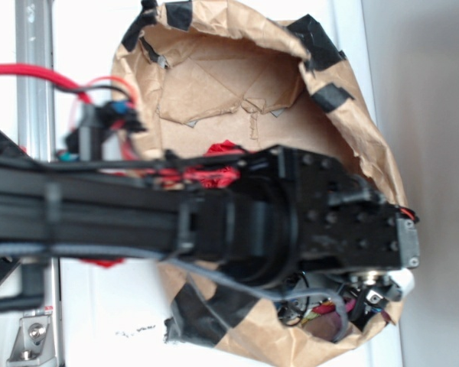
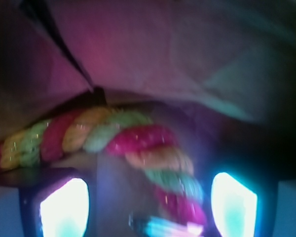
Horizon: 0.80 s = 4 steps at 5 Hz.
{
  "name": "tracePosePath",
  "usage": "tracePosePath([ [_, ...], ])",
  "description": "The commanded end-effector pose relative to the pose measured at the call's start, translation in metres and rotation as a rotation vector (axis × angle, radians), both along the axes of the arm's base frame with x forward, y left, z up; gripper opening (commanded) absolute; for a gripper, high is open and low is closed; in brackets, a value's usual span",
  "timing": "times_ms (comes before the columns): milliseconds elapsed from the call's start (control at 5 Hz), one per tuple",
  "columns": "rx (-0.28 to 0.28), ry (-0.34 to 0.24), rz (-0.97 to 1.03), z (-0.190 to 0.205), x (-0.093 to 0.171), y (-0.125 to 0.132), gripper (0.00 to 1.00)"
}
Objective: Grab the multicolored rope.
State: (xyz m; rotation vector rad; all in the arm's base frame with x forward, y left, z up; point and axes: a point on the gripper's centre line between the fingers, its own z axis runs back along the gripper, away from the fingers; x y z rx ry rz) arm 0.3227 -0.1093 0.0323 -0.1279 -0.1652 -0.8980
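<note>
hovering low inside the paper bag (image 1: 214, 69), the gripper (image 2: 148, 202) has its jaws spread to either side of the multicolored rope (image 2: 123, 140) curving between them, so closing squarely on the cord seems next.

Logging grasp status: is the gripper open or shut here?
Open: in the wrist view the gripper fingertips stand apart, the multicolored rope running between them, unclamped.

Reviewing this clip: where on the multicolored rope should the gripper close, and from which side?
On the near stretch of the multicolored rope, which runs down between the gripper's two glowing fingers. Coming straight on along the wrist view seems best, since the strand already lies in the open gap.
</note>
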Motion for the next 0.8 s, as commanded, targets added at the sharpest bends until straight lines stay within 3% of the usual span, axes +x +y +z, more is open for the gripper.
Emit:
tracePosePath([
  [0, 0.085, -0.006, -0.085, 0.018, -0.029, -0.004, 1.00],
  [200, 0.153, 0.026, -0.049, 0.012, -0.036, 0.013, 1.00],
  [400, 0.103, 0.047, 0.025, 0.013, -0.028, 0.028, 1.00],
  [600, 0.111, 0.036, 0.056, 0.005, -0.014, 0.026, 1.00],
])
